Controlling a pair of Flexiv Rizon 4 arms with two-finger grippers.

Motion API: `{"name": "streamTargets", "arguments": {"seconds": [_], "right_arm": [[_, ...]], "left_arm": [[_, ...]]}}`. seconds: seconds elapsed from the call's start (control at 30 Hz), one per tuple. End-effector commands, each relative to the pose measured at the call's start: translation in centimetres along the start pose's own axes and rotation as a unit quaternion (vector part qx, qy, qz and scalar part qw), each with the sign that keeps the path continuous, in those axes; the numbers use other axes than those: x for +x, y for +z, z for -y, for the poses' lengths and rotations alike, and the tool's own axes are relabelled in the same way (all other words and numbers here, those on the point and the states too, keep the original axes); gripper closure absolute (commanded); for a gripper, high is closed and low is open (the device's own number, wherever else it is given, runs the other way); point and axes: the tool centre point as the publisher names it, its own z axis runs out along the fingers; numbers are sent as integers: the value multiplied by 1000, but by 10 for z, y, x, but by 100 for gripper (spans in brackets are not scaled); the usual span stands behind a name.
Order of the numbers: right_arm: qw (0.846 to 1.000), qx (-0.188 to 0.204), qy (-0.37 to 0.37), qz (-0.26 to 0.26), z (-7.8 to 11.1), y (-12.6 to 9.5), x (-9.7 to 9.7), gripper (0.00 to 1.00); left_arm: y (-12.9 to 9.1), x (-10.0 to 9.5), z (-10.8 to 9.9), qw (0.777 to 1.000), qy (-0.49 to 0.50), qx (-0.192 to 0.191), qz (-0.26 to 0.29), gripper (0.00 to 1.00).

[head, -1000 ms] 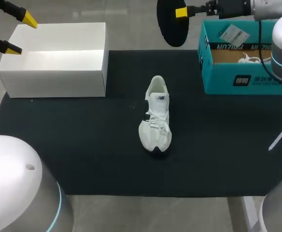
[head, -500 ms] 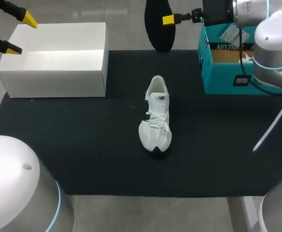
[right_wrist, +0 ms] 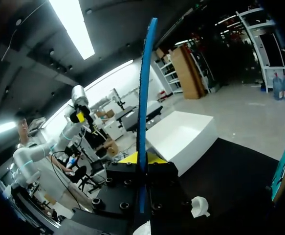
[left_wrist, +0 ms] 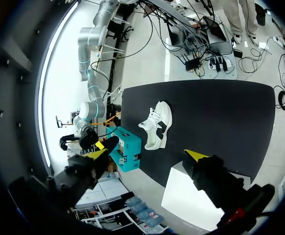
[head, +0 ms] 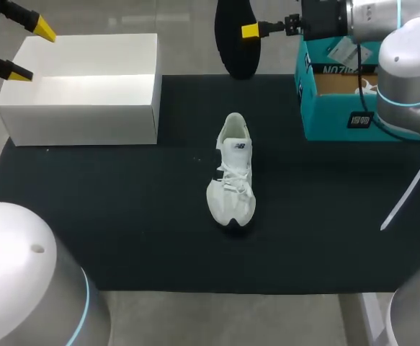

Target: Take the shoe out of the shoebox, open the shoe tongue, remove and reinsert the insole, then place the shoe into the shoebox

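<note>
A white shoe lies on the black mat mid-table, toe toward the near edge. My right gripper is shut on a black insole, held upright in the air beyond the mat's far edge, left of the teal shoebox. The right wrist view has the insole edge-on, a thin blue line rising from that gripper. My left gripper hovers open over the far left corner. From the left wrist, the shoe lies far ahead of the spread left gripper.
A white open box stands at the back left of the mat, right under my left gripper. The teal shoebox has something white inside. My arms' grey bases rise at both near corners.
My right arm has carried the insole leftward, away from over the shoebox, and has held nearly still over the last half second. The left arm and the shoe have not moved.
</note>
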Motion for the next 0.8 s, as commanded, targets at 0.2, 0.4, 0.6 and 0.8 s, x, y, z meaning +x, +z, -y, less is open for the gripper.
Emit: {"name": "streamTargets", "arguments": {"seconds": [0.2,0.4,0.6,0.8], "right_arm": [[1000,4,8,-3,17,12,-1,100],[998,-30,44,-27,44,25,-6,100],[997,-12,61,-38,69,43,-19,100],[998,-4,66,-10,91,43,-28,100]], "left_arm": [[-1,0,-2,1000,0,2,-2,0],[-1,0,-2,1000,0,2,-2,0],[-1,0,-2,1000,0,2,-2,0],[-1,0,-2,1000,0,2,-2,0]]}}
